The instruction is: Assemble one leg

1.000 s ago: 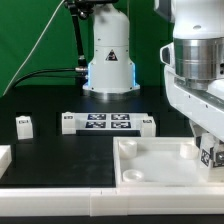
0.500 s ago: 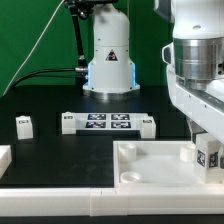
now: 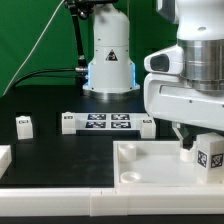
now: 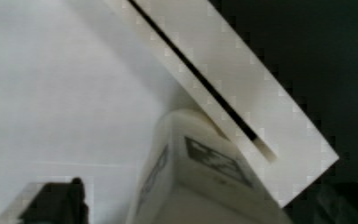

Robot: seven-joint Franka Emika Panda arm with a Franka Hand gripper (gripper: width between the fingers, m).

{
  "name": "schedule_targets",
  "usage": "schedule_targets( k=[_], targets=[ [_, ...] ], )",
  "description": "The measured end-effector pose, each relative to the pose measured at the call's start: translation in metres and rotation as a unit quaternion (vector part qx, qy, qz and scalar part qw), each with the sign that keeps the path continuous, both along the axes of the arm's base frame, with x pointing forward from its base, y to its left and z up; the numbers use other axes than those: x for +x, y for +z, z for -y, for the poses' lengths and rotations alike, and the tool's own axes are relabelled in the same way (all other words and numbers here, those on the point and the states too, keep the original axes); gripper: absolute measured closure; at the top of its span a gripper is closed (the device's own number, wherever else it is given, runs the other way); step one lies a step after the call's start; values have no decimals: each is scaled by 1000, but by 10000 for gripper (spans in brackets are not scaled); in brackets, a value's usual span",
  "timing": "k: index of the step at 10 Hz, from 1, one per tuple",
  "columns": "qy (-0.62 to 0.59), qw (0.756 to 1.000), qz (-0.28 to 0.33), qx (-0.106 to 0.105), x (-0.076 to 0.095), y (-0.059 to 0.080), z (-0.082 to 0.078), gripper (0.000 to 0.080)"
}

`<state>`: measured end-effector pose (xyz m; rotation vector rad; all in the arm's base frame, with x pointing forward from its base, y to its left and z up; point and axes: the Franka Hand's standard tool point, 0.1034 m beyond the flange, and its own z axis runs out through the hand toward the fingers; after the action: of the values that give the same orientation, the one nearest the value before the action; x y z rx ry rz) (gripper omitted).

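Note:
A white leg (image 3: 208, 157) with a black-and-white tag stands at the near right corner of the large white tray (image 3: 140, 168), on the exterior view's right. My gripper (image 3: 200, 146) hangs right over it, jaws on either side. In the wrist view the leg (image 4: 208, 165) fills the space near my gripper (image 4: 190, 208). A gap shows between the leg and the dark finger (image 4: 57, 203), so the gripper looks open around it. The leg's foot is hidden behind the tray rim. A second small tagged leg (image 3: 24, 124) lies on the black table at the exterior view's left.
The marker board (image 3: 107, 123) lies behind the tray, mid-table. A white part (image 3: 3, 158) pokes in at the exterior view's left edge. A white rail (image 3: 60, 205) runs along the front. The robot base (image 3: 110, 60) stands at the back.
My wrist has turned, so the hand now shows broadside across the exterior view's right. The tagged leg has stayed at about the same spot at the tray's corner.

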<state>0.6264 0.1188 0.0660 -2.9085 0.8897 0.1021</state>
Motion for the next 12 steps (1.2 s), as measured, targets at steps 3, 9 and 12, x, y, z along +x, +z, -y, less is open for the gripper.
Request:
schedule_targets(
  k=[3,9,12],
  targets=[
    [185,983,20,-1,0,1,-1,151],
    [333,942,32,-7,1,1,4,428],
    [304,952,30,-8,2,1,4,509]
  ],
)
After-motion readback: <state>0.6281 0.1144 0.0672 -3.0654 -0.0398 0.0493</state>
